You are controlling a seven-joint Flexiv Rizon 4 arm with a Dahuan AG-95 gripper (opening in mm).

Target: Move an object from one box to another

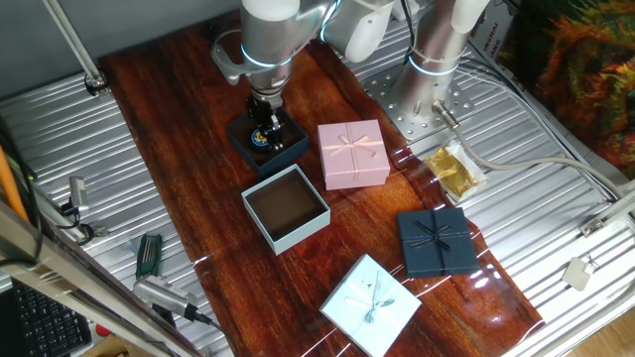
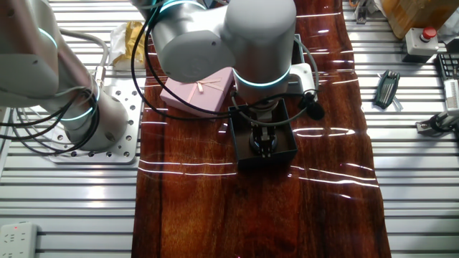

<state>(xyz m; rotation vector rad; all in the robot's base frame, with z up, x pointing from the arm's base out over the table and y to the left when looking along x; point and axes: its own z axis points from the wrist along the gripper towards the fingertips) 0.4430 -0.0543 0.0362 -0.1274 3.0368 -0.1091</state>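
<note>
Blue-rimmed disc (image 1: 260,140), apparently flat, inside navy tray (image 1: 290,146); pale blue brown-lined box (image 1: 286,207) just beside

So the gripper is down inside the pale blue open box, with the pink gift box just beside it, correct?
Not quite. The gripper is down inside the small dark navy box, over the blue-rimmed disc, not in the pale blue open box, which sits apart, nearer the camera. The pink gift box is indeed beside it. The first fixed view shows this.
</note>
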